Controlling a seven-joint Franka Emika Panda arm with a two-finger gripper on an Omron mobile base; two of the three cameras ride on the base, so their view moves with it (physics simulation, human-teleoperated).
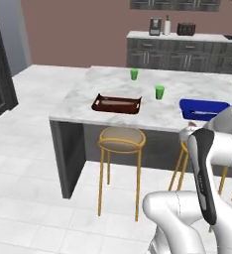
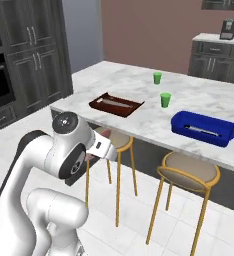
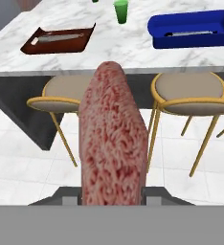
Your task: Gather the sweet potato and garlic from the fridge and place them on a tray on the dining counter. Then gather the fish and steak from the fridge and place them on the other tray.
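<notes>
Gripper (image 3: 111, 203) clamped on the near end of the steak (image 3: 113, 143), a mottled pink slab jutting out over the stools (image 3: 61, 93), short of the marbled dining counter (image 3: 133, 50). Likely soft, moderately light and slick, so it may sag; a grip nearer its middle looks steadier. The dark brown other tray (image 3: 59, 40), rigid and rimmed, lies far left, holding the slim grey fish (image 3: 56, 38); the glossy blue tray (image 3: 193, 28) far right

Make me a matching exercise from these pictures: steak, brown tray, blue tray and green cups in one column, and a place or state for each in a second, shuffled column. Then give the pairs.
1. steak
2. brown tray
3. blue tray
4. green cups

A. standing on the counter's marble between the trays
B. clamped in the gripper, short of the counter
C. above the right-hand stool
D. near the counter's left corner

Pairs: 1-B, 2-D, 3-C, 4-A
</notes>
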